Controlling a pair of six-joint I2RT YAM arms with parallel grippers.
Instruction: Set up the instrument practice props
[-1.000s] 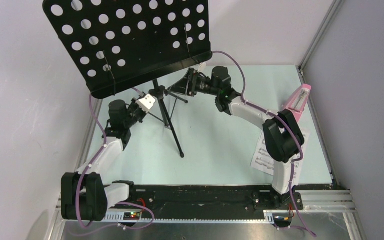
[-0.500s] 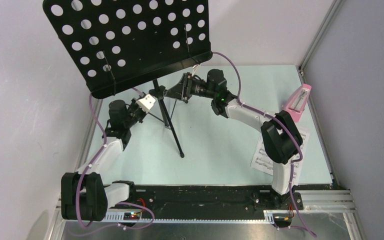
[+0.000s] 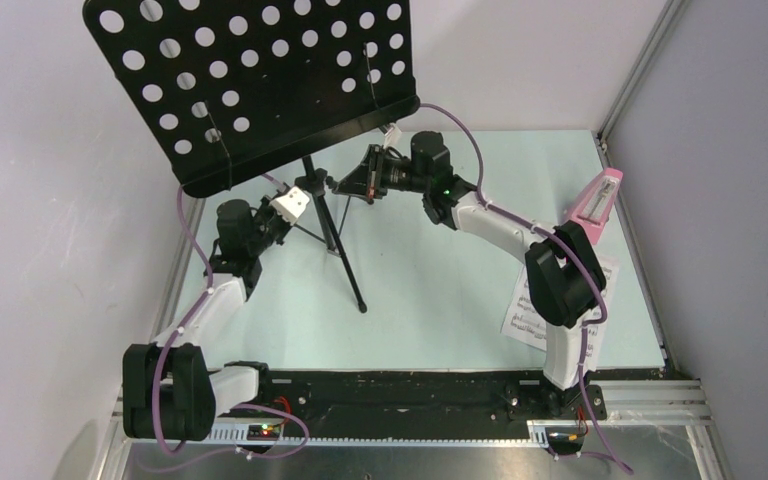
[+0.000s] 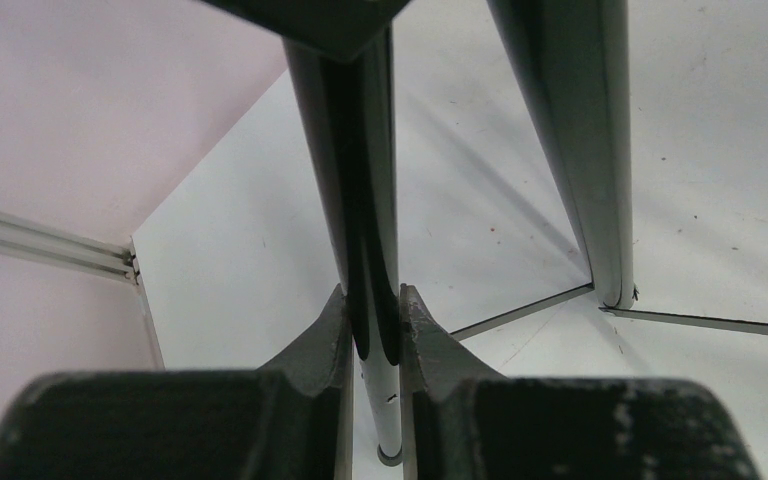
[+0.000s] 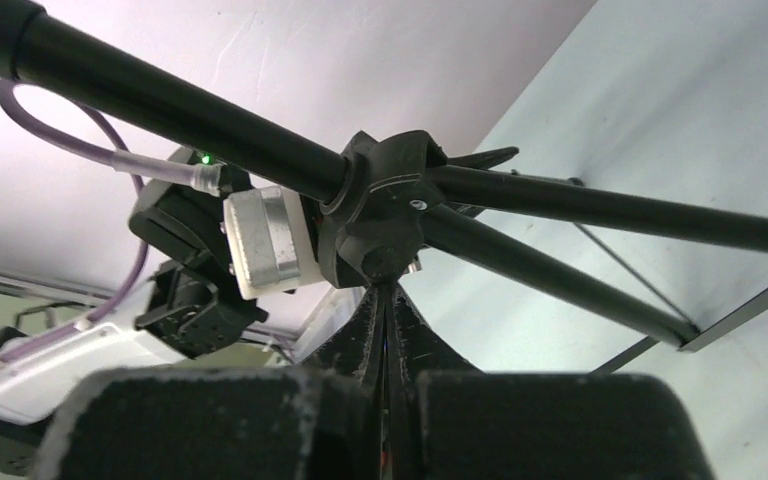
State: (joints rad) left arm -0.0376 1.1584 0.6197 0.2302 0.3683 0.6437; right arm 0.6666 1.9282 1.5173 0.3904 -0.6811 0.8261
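The black music stand (image 3: pixel 260 80), with its hole-punched desk, stands at the back left on its tripod legs (image 3: pixel 348 262). My left gripper (image 3: pixel 312 190) is shut on one of the stand's black tubes (image 4: pixel 370 200), a finger (image 4: pixel 325 335) pressed against each side. My right gripper (image 3: pixel 340 183) is shut, its tips (image 5: pixel 388 292) at the knob on the side of the tripod hub (image 5: pixel 380 205). The pink metronome (image 3: pixel 597 198) stands at the right edge. White sheet-music pages (image 3: pixel 526 318) lie beside the right arm, partly hidden by it.
White walls close in on the left and at the back. An aluminium frame post (image 3: pixel 632 70) runs along the right side. The arms' black base rail (image 3: pixel 400 395) lies at the near edge. Purple cables (image 3: pixel 460 115) loop off both wrists.
My right gripper has closed from wide open at the tripod hub. The stand's desk has shifted slightly to the left. The left arm has held still.
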